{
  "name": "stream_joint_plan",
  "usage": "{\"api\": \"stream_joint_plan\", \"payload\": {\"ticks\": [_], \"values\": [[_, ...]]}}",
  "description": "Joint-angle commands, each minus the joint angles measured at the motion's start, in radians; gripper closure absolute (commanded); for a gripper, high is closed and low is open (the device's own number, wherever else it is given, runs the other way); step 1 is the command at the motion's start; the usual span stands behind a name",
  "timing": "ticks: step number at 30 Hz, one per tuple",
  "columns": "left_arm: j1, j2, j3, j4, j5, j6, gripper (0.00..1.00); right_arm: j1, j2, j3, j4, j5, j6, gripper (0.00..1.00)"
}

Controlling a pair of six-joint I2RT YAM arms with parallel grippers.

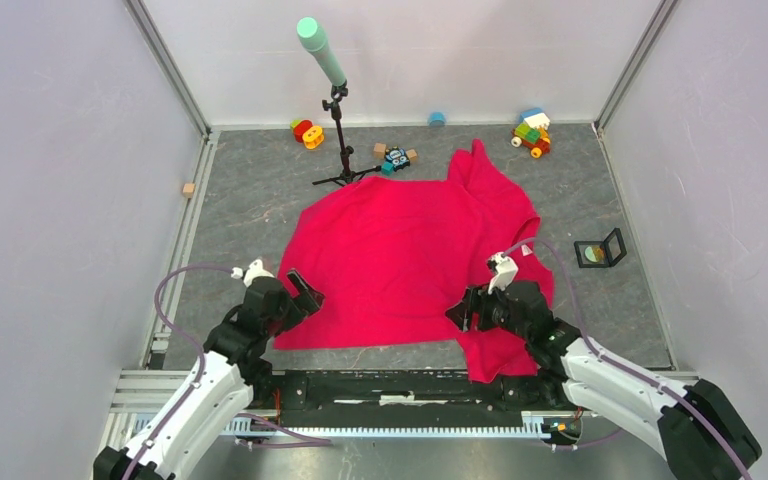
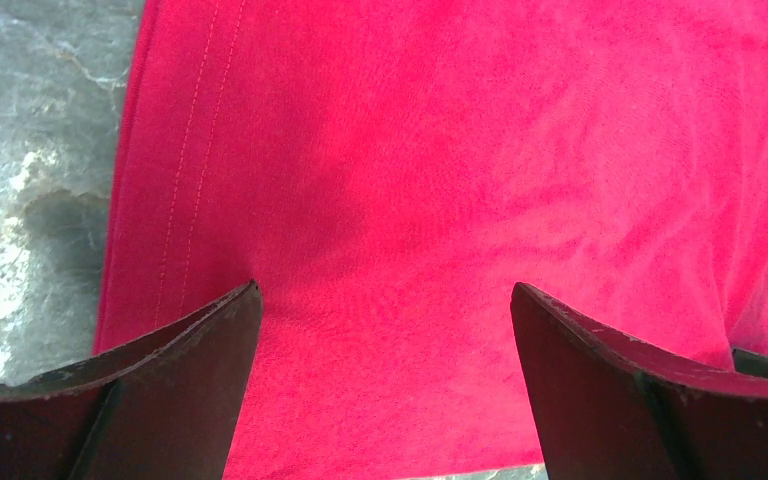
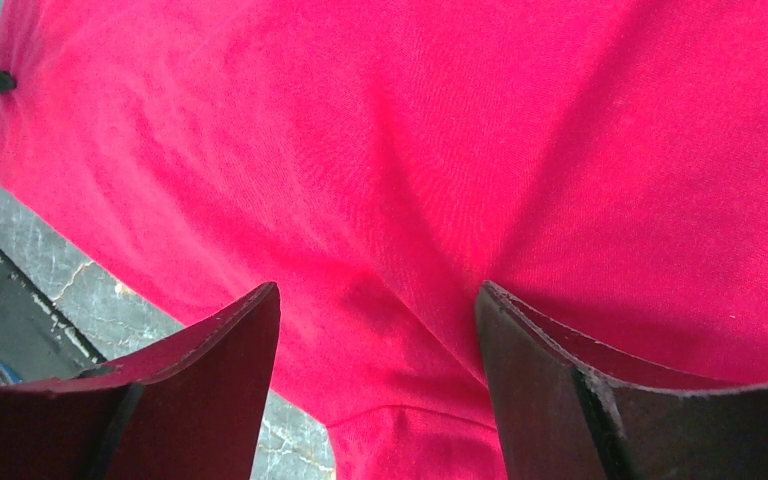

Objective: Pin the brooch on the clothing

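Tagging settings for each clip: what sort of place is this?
Likely a lab robot cell: white enclosure walls, aluminium posts, a grey tabletop with toy blocks scattered at the back.

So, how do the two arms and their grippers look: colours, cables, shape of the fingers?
The left arm and right arm have white shells low down and black parts toward the wrist. A pale purple cable loops beside each. A small white piece tops each wrist. The fingers are dark, flat and tapering, with scuffed edges.

Tiny brooch [image 1: 594,254], face indistinct
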State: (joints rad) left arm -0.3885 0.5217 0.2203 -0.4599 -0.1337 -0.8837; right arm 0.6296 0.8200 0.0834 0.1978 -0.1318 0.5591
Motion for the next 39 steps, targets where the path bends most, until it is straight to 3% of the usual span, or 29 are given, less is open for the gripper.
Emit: {"api": "stream_joint_plan", "payload": {"ticks": [1,8,15,20,24,30,39], "values": [[0.0,-0.032,0.033,-0.121,-0.008,-0.049,0.0,0.012,-0.046,-0.03,-0.214,-0.027,0.035,0.22],[-0.001,0.003,0.214,-0.153,0.049,0.042,0.0,0.012,-0.044,0.185,-0.344,0.083,-0.109,0.15],[0.0,0.288,0.625,-0.276,0.165,0.297,0.0,0.01,0.057,0.465,-0.483,0.293,-0.236,0.11],[0.0,0.433,0.797,-0.313,0.082,0.412,0.0,-0.053,0.122,0.553,-0.549,0.449,-0.282,0.06],[0.0,0.452,0.819,-0.277,0.034,0.474,0.0,-0.224,0.125,0.531,-0.521,0.381,-0.303,0.06],[0.002,0.385,0.744,-0.144,0.023,0.629,0.0,-0.375,0.163,0.48,-0.416,0.509,-0.279,0.07],[0.058,0.346,0.692,-0.115,0.059,0.618,0.0,-0.622,0.284,0.461,-0.238,0.502,-0.281,0.18]]}}
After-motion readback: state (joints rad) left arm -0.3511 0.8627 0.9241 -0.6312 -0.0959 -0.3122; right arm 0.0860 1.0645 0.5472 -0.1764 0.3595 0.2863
